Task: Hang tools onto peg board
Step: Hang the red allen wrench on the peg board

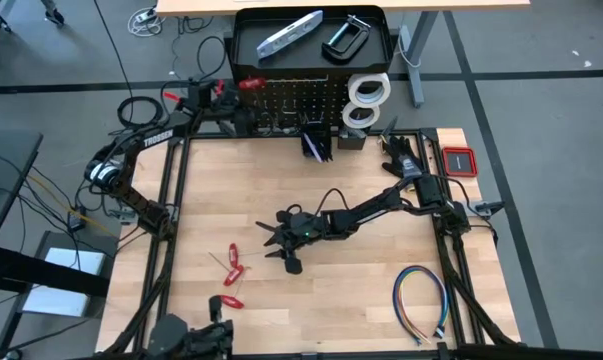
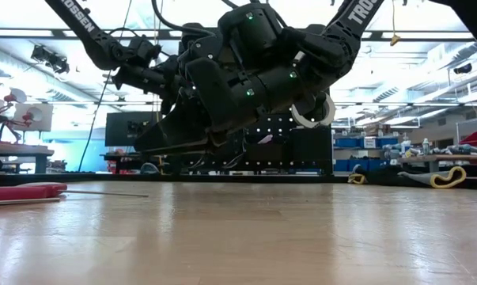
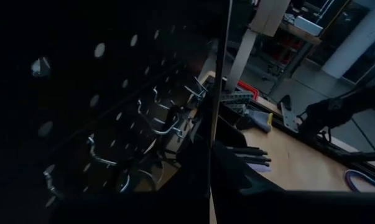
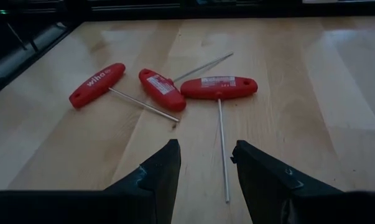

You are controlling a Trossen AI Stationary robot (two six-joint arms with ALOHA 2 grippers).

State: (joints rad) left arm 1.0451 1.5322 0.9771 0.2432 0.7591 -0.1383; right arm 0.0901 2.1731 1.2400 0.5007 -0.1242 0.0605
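The right end effector (image 1: 273, 240) hangs low over the middle of the wooden bench (image 1: 381, 300), its two dark fingers (image 4: 164, 171) spread with a bare gap between them and nothing held. Just ahead of its fingertips lie three red-handled hand tools (image 4: 219, 88), T-handled drivers resting flat on the wood: the nearest one's thin shaft runs back toward the gap between the fingers, a second (image 4: 162, 89) lies just beside it with its handle close to the first, and a third (image 4: 97, 84), marked with white lettering, sits farther out to the side. In the overhead view the same red tools (image 1: 231, 262) lie between this end effector and the bench's front-left corner. Well behind the right end effector, at the far edge of the bench, stands the peg board (image 1: 291, 98), with a silver bar-shaped tool (image 1: 289, 32) and a black C-clamp (image 1: 344, 38) in its top tray and two white tape rolls (image 1: 367, 90) at its right side. The left end effector (image 1: 243, 88) is up at the peg board's left edge, pressed together, with a red piece showing at its tip; what that piece is cannot be told. Its wrist camera looks along the perforated panel and its metal hooks (image 3: 165, 127).
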